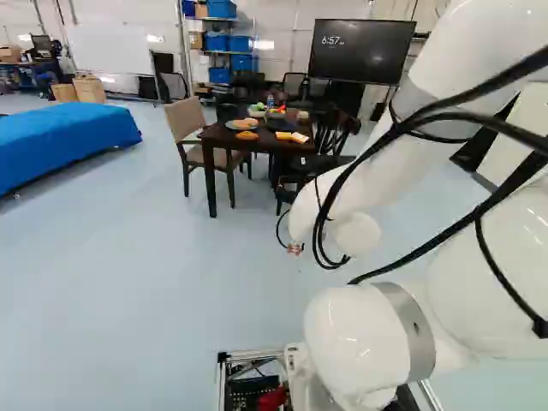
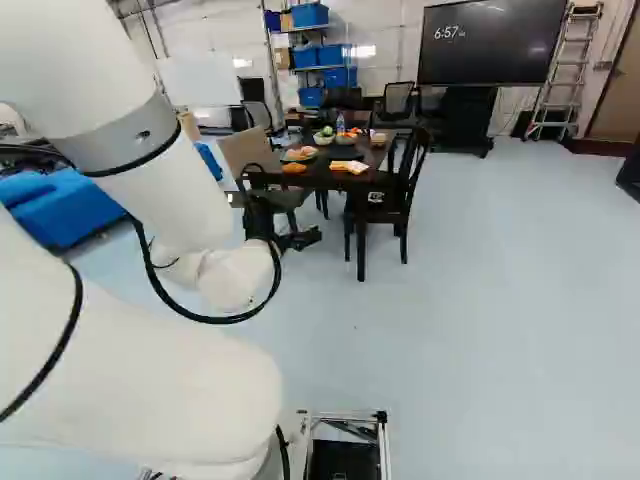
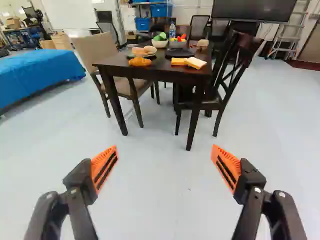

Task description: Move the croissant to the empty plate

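Golden-orange croissant (image 3: 140, 61): too small for detail in both base views.
Dark round plate (image 3: 153, 56): partly covered by pale bread rolls (image 3: 150, 49).
Wide black screen (image 3: 252, 10): top cut off in wrist view.
Bright blue cloth cover (image 3: 40, 75): cut off in wrist view.

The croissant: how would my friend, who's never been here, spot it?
Find the dark table between the beige chair and the dark chair. At its near edge, look just in front of the plate of buns. The croissant is the lumpy golden one, not the flat slices beside it.
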